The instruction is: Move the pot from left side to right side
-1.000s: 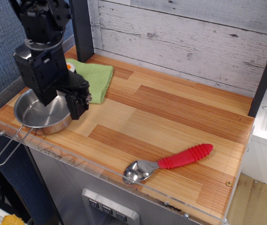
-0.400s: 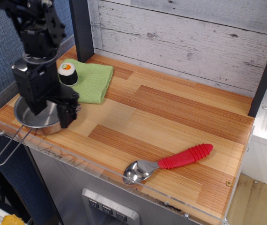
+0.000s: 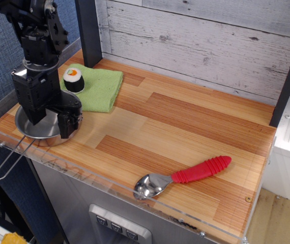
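Observation:
The pot [image 3: 29,130], a small shiny steel pan, sits at the front left corner of the wooden table. Its wire-loop handle [image 3: 10,158] sticks out past the front edge. My gripper [image 3: 54,130] is low over the pot's right side. One black finger [image 3: 67,125] stands just outside the right rim, and the rest of the gripper covers the pot's inside. The jaws look open astride the rim. The second finger is hidden behind the gripper body.
A green cloth [image 3: 103,87] lies behind the pot, with a sushi roll toy [image 3: 74,80] on its left part. A metal spoon with a red ribbed handle [image 3: 186,175] lies at the front right. A clear lip [image 3: 109,188] runs along the front edge. A black post [image 3: 88,30] stands at the back left.
My gripper has moved left and down onto the pot's right rim, which uncovers the sushi roll on the cloth. The pot and spoon have not moved.

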Controlling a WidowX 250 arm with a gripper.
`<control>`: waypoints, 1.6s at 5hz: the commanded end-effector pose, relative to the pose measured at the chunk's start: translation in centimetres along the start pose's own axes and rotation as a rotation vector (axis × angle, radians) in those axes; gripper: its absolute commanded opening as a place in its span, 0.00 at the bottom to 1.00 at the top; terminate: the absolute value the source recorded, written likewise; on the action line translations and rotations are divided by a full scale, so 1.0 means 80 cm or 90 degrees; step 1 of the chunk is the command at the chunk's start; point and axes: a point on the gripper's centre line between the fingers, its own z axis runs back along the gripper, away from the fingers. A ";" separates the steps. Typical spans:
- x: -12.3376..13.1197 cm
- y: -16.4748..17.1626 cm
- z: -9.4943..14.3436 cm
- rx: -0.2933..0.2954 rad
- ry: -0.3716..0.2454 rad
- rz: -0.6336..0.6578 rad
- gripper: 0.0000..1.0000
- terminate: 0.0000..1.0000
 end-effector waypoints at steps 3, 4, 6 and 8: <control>-0.014 0.013 -0.024 -0.022 -0.011 -0.006 1.00 0.00; -0.016 0.019 -0.021 -0.031 -0.006 -0.014 0.00 0.00; -0.013 0.020 -0.012 -0.030 0.002 -0.029 0.00 0.00; -0.012 0.013 0.015 -0.007 0.025 -0.051 0.00 0.00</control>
